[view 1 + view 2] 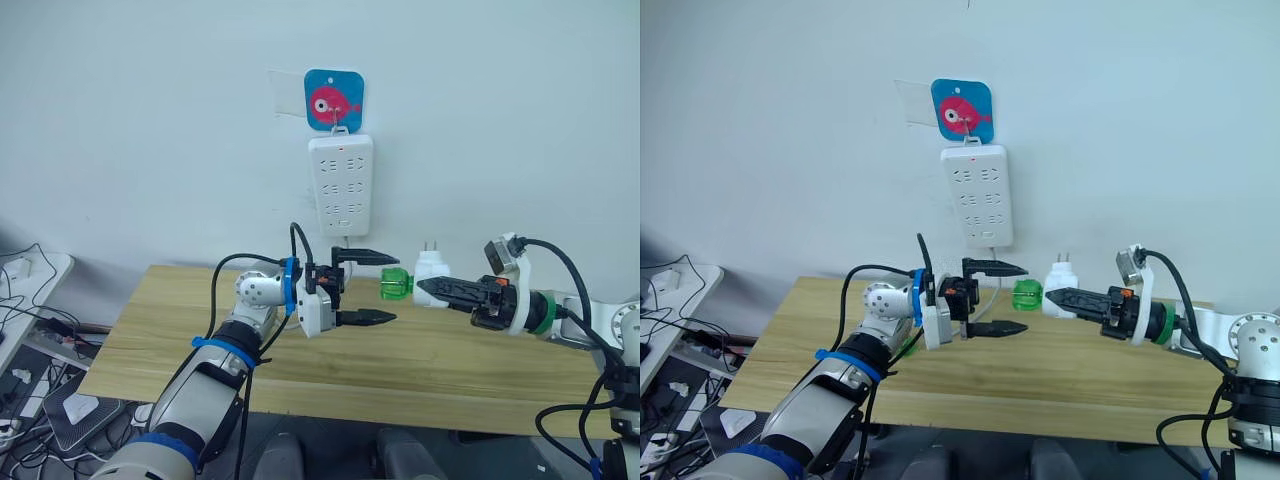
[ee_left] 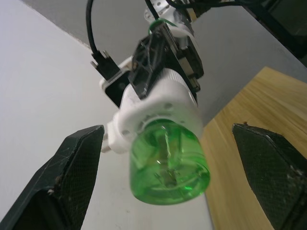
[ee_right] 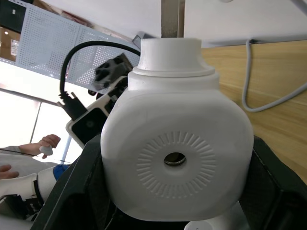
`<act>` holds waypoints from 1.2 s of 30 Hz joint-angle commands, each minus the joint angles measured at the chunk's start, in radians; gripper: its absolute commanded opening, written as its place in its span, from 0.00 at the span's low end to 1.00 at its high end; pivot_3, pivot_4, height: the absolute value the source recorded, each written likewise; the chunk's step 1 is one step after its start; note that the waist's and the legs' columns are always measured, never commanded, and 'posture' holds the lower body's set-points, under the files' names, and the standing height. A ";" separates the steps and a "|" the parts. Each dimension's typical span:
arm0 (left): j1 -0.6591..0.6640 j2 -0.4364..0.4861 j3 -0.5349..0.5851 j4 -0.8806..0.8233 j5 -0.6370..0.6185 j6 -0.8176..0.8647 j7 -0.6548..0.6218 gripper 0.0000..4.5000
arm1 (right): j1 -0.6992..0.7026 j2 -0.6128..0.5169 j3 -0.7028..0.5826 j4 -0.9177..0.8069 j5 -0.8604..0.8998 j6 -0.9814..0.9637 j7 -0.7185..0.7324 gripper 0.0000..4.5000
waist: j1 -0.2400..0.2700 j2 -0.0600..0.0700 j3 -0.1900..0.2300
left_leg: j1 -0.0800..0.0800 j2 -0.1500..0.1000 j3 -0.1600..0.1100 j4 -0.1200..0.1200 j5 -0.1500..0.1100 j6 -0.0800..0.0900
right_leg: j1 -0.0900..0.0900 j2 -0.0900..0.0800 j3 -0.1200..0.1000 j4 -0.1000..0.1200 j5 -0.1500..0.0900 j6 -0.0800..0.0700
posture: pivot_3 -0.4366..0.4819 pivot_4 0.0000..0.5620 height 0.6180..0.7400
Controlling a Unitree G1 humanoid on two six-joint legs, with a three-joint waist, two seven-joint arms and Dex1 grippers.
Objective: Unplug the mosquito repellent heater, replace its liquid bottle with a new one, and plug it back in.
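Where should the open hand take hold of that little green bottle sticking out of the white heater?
Around its round side wall. The green bottle points sideways from the heater toward the left hand, whose fingers already stand open either side of it. Coming straight on from that free end looks best; the right hand holds the heater.

A robotics lab: beside the bare wooden table (image 1: 480,360), loose cables (image 1: 25,310) sprawl, and a plain white wall stands behind.

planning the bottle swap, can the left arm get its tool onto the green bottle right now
Probably yes. The left tool is open and faces the green bottle, which sticks out sideways from the mosquito repellent heater held in the right tool. Nothing sits between them.
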 commanded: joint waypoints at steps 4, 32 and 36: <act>-0.021 -0.003 0.011 0.011 0.020 -0.018 0.036 1.00 | -0.006 -0.020 0.003 -0.040 0.055 -0.020 -0.003 0.68 | 0.000 0.000 0.000 | 0.000 0.000 0.000 0.000 0.000 0.000 | 0.000 0.000 0.000 0.000 0.000 0.000 | 0.50 0.25 1.00; -0.031 -0.012 -0.002 0.028 0.052 -0.017 0.079 0.49 | 0.020 -0.052 0.057 -0.074 0.143 -0.078 -0.044 0.68 | 0.000 -0.001 0.002 | 0.000 0.000 0.000 0.000 0.000 0.000 | 0.000 0.000 0.000 -0.001 0.000 0.001 | 0.49 0.25 1.00; 0.011 -0.019 -0.011 -0.077 -0.097 0.259 -0.014 0.49 | 0.023 -0.071 0.064 -0.086 0.111 -0.070 -0.017 0.68 | 0.000 -0.001 0.003 | 0.000 0.000 0.000 0.000 0.000 0.000 | 0.000 0.000 0.000 -0.001 0.000 0.001 | 0.49 0.25 1.00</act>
